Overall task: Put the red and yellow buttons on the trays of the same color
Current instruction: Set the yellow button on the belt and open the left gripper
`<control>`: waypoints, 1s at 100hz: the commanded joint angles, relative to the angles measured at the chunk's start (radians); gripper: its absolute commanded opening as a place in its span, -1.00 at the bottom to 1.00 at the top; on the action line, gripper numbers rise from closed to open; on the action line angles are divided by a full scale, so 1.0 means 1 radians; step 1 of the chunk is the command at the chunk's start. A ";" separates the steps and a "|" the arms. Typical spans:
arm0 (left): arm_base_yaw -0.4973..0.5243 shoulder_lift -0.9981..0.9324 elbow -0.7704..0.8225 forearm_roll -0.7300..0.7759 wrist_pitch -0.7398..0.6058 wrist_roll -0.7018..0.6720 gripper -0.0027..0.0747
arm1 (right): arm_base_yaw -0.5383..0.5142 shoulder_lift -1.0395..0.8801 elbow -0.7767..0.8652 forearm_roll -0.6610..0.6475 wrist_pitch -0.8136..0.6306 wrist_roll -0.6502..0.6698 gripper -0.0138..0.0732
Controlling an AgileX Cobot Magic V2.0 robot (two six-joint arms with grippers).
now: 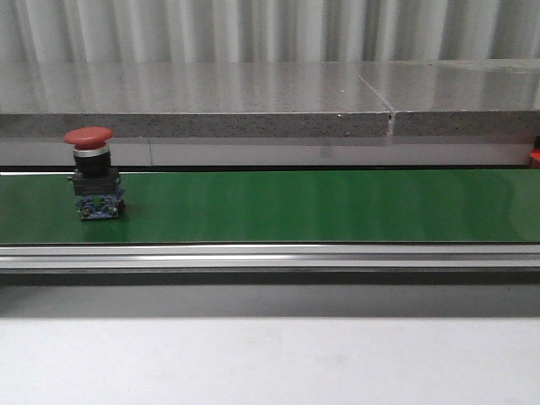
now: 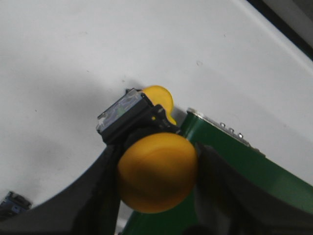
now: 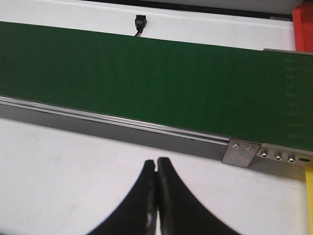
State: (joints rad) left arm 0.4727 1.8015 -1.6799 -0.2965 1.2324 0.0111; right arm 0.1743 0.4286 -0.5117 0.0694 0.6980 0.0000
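Green conveyor belt, the largest element, spans the front view from side to side between a grey stone ledge beyond it and a white table on the near side. Red button stands upright on the belt near its left end, mushroom cap uppermost, black body and blue base below, so its long axis is vertical. No arm appears in the front view. Judged from the belt alone, the red button lies on the left arm's side. Left gripper is already occupied: its dark fingers are clamped on the cap of a yellow button, whose black body points away from the wrist, off the belt's end and above the white table. Right gripper hovers over the table just off the belt's near rail, its fingers pressed together and holding nothing. An orange-red corner shows beyond the belt; whether it is a tray cannot be told.
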 commanded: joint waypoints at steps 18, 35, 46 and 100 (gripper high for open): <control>-0.082 -0.152 0.167 -0.043 -0.089 0.062 -0.92 | 0.000 0.004 -0.024 0.006 -0.062 -0.012 -0.84; -0.148 -0.175 0.232 -0.043 -0.109 0.079 -0.92 | 0.000 0.004 -0.024 0.006 -0.062 -0.012 -0.84; -0.200 -0.175 0.250 -0.028 -0.093 0.081 -0.92 | 0.000 0.004 -0.024 0.006 -0.062 -0.012 -0.84; -0.242 -0.100 0.268 -0.005 -0.048 0.083 -0.84 | 0.000 0.004 -0.024 0.006 -0.063 -0.012 -0.84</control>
State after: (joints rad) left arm 0.2366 1.7347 -1.3912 -0.2763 1.1964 0.0896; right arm 0.1743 0.4286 -0.5117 0.0694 0.6980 0.0000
